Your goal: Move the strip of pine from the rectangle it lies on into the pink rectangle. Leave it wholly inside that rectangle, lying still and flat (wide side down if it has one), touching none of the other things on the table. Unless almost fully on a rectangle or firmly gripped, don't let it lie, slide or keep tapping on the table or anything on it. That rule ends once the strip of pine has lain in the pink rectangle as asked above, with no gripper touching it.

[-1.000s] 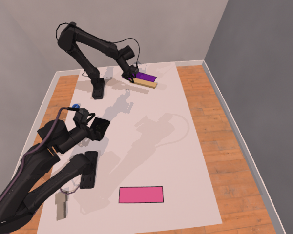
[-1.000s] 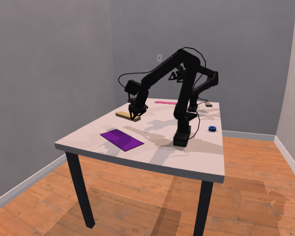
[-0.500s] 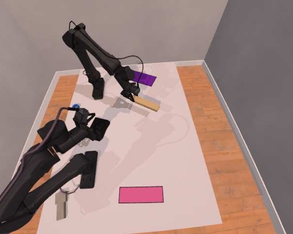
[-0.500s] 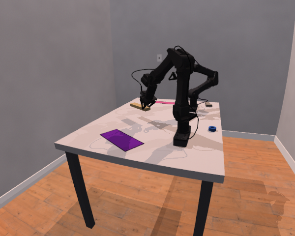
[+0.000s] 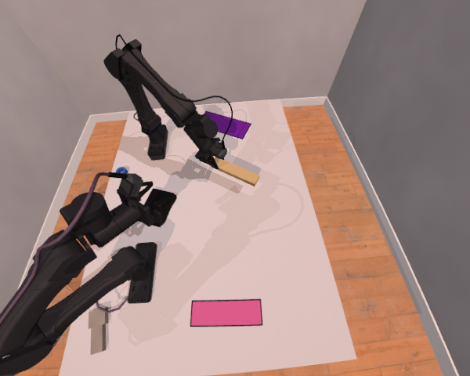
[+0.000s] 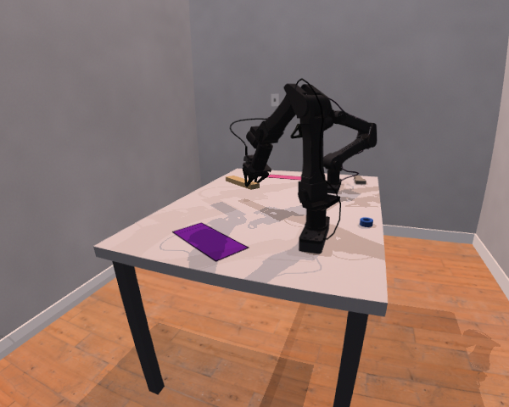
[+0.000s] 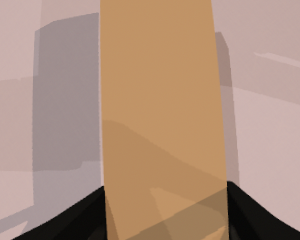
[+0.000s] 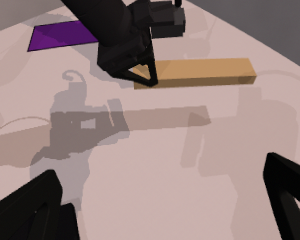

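Observation:
The strip of pine [image 5: 239, 171] [image 6: 235, 180] [image 7: 162, 75] [image 8: 210, 70] is in the air, roughly level with its wide side down, its shadow apart from it on the table. My left gripper [image 5: 217, 161] [image 7: 166, 196] is shut on it near one end, a finger on each long side. The purple rectangle [image 5: 237, 129] [image 6: 210, 241] [image 8: 55, 37] is bare, behind the strip in the top view. The pink rectangle [image 5: 226, 312] [image 6: 285, 176] is bare, at the near end of the table in the top view. My right gripper [image 8: 159, 172] is open and empty.
A black flat plate [image 5: 162, 197] lies by my right gripper. A blue ring [image 5: 118, 169] [image 6: 366, 224] lies near the table's left edge in the top view. A grey-brown block [image 5: 98, 331] [image 6: 360, 180] lies left of the pink rectangle, on the near side of the right arm's base.

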Controlling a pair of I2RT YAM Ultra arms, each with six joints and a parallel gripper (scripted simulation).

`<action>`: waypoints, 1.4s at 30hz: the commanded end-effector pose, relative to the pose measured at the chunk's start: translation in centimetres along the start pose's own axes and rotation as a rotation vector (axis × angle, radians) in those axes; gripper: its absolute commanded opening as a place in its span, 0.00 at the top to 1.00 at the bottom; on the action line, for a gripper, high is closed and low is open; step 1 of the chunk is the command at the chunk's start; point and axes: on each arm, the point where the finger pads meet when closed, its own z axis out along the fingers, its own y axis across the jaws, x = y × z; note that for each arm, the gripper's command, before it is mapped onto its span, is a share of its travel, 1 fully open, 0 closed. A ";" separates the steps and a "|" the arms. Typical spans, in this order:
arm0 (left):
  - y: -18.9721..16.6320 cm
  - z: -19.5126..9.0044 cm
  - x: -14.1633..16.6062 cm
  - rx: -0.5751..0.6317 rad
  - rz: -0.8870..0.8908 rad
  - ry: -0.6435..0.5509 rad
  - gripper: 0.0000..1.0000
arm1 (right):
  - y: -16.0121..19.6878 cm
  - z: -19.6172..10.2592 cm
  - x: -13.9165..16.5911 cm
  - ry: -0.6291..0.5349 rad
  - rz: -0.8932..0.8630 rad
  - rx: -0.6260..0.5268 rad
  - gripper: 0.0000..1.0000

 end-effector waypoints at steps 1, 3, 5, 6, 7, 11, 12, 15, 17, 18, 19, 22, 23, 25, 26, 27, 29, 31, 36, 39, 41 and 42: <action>-0.5 -0.6 -1.5 0.084 0.140 -0.050 0.60 | -0.1 -0.4 -0.3 -0.021 0.000 0.006 0.00; -0.5 -0.6 -1.5 0.084 0.140 -0.050 0.60 | -0.1 -0.4 -0.3 -0.021 0.000 0.006 0.00; -0.7 -0.9 -1.1 0.149 0.249 -0.038 0.60 | -0.1 -0.4 -0.3 -0.021 0.000 0.006 0.00; -0.6 -0.7 -0.8 0.181 0.301 -0.031 0.60 | -0.1 -0.4 -0.3 -0.021 0.000 0.006 0.00; -0.6 -0.6 -0.6 0.207 0.342 -0.028 0.60 | -0.1 -0.4 -0.3 -0.021 0.000 0.006 0.00; -0.4 -0.7 -0.4 0.285 0.468 -0.032 0.60 | -0.1 -0.4 -0.3 -0.021 0.000 0.006 0.00; -0.3 -0.7 -0.4 0.301 0.495 -0.031 0.60 | -0.1 -0.4 -0.3 -0.021 0.000 0.006 0.00; -0.2 -0.7 -0.2 0.353 0.580 -0.033 0.60 | -0.1 -0.4 -0.3 -0.021 0.000 0.006 0.00; -0.1 -0.8 -0.2 0.391 0.640 -0.036 0.60 | -0.1 -0.4 -0.3 -0.021 0.000 0.006 0.00; -0.1 -0.8 -0.1 0.408 0.668 -0.035 0.60 | -0.1 -0.4 -0.3 -0.021 0.000 0.006 0.00; -0.1 -0.8 -0.1 0.408 0.668 -0.035 0.60 | -0.1 -0.4 -0.3 -0.021 0.000 0.006 0.00; -0.1 -0.9 -0.1 0.447 0.729 -0.037 0.60 | -0.1 -0.4 -0.3 -0.021 0.000 0.006 0.00; 0.0 -0.9 -0.1 0.460 0.752 -0.037 0.60 | -0.1 -0.4 -0.3 -0.021 0.000 0.006 0.00; 0.2 -0.8 -0.2 0.486 0.795 -0.039 0.60 | -0.1 -0.4 -0.3 -0.021 0.000 0.006 0.00; 0.3 -0.8 -0.3 0.495 0.811 -0.041 0.60 | -0.1 -0.4 -0.3 -0.021 0.000 0.006 0.00; 0.4 -0.7 -0.4 0.501 0.821 -0.042 0.60 | -0.1 -0.4 -0.3 -0.021 0.000 0.006 0.00; 0.5 -0.7 -0.6 0.507 0.834 -0.042 0.60 | -0.1 -0.4 -0.3 -0.021 0.000 0.006 0.00; 0.6 -0.6 -0.8 0.509 0.840 -0.045 0.60 | -0.1 -0.4 -0.3 -0.021 0.000 0.006 0.00; 0.8 -0.3 -1.3 0.488 0.831 -0.050 0.60 | -0.1 -0.4 -0.3 -0.021 0.000 0.006 0.00; 0.8 -0.3 -1.3 0.488 0.831 -0.050 0.60 | -0.1 -0.4 -0.3 -0.021 0.000 0.006 0.00; 0.8 -0.3 -1.3 0.488 0.831 -0.050 0.60 | -0.1 -0.4 -0.3 -0.021 0.000 0.006 0.00; 0.8 -0.3 -1.3 0.488 0.831 -0.050 0.60 | -0.1 -0.4 -0.3 -0.021 0.000 0.006 0.00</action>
